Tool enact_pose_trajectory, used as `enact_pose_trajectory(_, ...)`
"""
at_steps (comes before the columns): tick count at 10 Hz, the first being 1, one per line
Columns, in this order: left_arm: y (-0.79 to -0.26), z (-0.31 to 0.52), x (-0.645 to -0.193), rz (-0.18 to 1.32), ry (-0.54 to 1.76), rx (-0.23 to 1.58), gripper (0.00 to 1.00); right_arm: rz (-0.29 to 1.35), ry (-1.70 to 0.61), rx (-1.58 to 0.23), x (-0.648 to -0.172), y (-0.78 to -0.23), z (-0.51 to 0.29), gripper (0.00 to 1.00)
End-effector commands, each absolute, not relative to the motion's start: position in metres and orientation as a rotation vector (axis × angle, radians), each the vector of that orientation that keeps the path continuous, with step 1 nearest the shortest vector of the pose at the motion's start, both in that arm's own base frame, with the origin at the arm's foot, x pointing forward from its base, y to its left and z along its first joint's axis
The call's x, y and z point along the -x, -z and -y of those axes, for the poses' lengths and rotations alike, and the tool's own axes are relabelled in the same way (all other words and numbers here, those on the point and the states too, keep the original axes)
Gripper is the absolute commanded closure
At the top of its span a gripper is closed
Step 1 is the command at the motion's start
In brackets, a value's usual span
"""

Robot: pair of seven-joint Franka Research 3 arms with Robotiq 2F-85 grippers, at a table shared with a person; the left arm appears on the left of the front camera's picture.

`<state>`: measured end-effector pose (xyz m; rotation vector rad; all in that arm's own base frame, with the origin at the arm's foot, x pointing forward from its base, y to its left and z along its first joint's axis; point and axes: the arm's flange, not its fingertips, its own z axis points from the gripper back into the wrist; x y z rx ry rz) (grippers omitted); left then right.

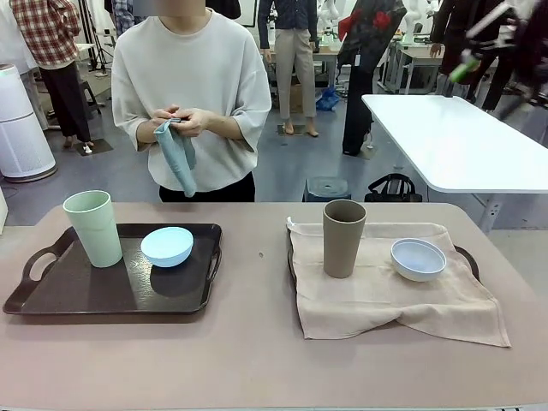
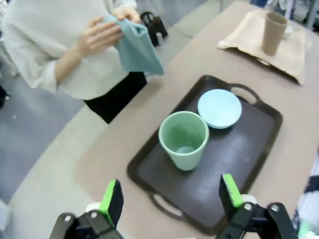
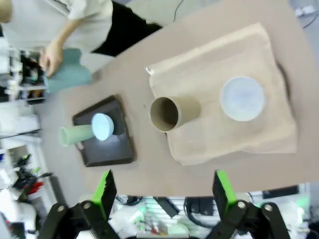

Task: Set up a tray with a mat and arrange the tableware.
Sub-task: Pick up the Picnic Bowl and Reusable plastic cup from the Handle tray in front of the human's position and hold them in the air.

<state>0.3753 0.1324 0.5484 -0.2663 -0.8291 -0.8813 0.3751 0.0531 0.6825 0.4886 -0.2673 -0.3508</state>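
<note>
Left gripper (image 2: 170, 193), right gripper (image 3: 163, 184) apart, empty. We judge: bare tray (image 1: 86, 287) lacks teal mat (image 1: 177, 158); lift mint tumbler (image 1: 94, 228) off first.

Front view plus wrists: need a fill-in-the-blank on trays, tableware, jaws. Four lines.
1. The mint tumbler and the blue bowl stand on the ____ tray.
2. The brown tumbler stands ____ on the beige mat, beside the white bowl.
3. The blue-green cloth is in the ____'s hands.
4. The left gripper and right gripper have their jaws ____.
Missing words: left; upright; person; open.
</note>
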Motion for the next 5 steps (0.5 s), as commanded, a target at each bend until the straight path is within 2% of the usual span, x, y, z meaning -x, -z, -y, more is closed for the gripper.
enact_pose_trajectory(1,-0.548,-0.125,-0.368,0.703,0.900,0.489,0.00,0.256,0.383,-0.411,-0.410,-0.687,-0.087,0.00)
enact_pose_trajectory(2,-0.554,-0.131,-0.361,0.607,0.895,0.621,0.00,0.237,0.370,-0.400,-0.420,-0.685,-0.108,0.00)
enact_pose_trajectory(3,-0.540,-0.124,-0.372,0.790,0.898,0.350,0.00,0.163,0.350,-0.445,-0.424,-0.680,-0.114,0.00)
enact_pose_trajectory(4,-0.540,-0.124,-0.372,0.790,0.898,0.350,0.00,0.258,0.346,-0.433,-0.400,-0.684,-0.105,0.00)
enact_pose_trajectory(5,-0.540,-0.124,-0.372,0.790,0.898,0.350,0.00,0.258,0.346,-0.433,-0.400,-0.684,-0.105,0.00)
